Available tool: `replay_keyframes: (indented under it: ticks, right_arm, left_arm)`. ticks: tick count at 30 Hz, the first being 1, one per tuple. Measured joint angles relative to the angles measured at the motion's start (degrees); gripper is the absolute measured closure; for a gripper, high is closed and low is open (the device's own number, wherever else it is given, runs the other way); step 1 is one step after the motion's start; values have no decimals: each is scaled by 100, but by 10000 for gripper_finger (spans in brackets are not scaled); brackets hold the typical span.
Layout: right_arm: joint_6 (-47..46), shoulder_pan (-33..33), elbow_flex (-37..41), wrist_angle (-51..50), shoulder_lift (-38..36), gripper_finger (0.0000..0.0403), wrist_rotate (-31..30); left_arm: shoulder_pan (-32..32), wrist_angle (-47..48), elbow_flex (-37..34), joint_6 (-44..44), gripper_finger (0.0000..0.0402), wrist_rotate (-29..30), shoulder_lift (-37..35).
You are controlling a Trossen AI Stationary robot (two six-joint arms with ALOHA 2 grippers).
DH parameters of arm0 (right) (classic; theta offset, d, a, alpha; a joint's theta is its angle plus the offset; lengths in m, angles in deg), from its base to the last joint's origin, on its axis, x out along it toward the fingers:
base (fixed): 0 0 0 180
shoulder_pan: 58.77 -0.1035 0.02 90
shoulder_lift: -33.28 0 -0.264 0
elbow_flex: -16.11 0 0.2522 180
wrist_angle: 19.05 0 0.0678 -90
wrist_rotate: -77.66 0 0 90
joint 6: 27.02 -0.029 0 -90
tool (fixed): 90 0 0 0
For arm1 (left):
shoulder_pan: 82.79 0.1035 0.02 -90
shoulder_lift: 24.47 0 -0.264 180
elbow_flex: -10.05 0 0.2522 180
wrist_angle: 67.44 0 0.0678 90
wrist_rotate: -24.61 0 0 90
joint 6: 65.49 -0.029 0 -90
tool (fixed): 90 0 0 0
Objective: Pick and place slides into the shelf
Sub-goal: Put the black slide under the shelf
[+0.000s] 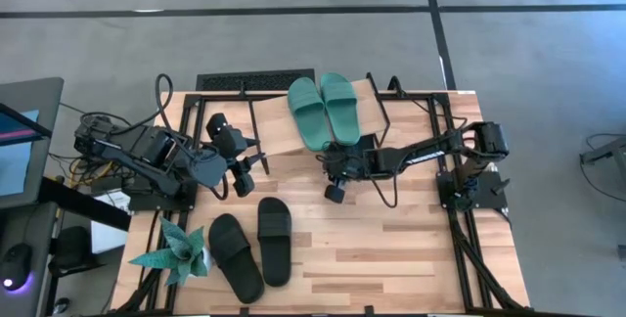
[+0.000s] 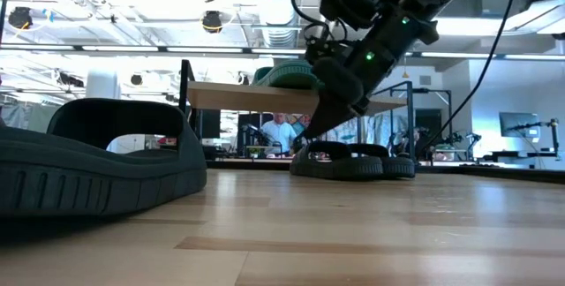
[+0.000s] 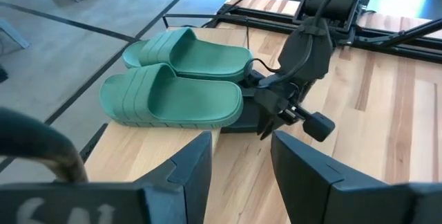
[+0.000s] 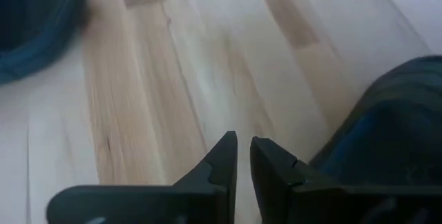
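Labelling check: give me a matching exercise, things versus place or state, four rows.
Things:
1. two teal green rubber slides
2. two black rubber slides in the foreground
3. left gripper
4. right gripper

Place or state:
A. fingers nearly closed, holding nothing
B. on the slanted light wood shelf
C. open, beside the shelf
D. on the tabletop near the teal paper plant

Pairs: 1-B, 2-D, 3-C, 4-A

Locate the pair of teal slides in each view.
High: teal slides on the shelf, top centre.
Low: a teal edge atop the plank, centre.
Left wrist: upper left.
Right wrist: cannot tell.
Shared landmark: right gripper beside the shelf.
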Motion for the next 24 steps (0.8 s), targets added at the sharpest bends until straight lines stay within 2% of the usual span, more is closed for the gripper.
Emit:
replay_keyframes:
  ticks: [12, 18, 24]
  right_arm:
    - [45, -18, -41, 37, 9, 394, 76]
    - [-391, -74, -145, -64, 411, 401, 92]
    - [-365, -190, -588, -300, 774, 402, -118]
  left_arm:
    - [0, 0, 0, 2, 262, 48, 0]
    - [0, 0, 0, 2, 262, 76, 2]
    - [0, 32, 0, 45, 262, 73, 4]
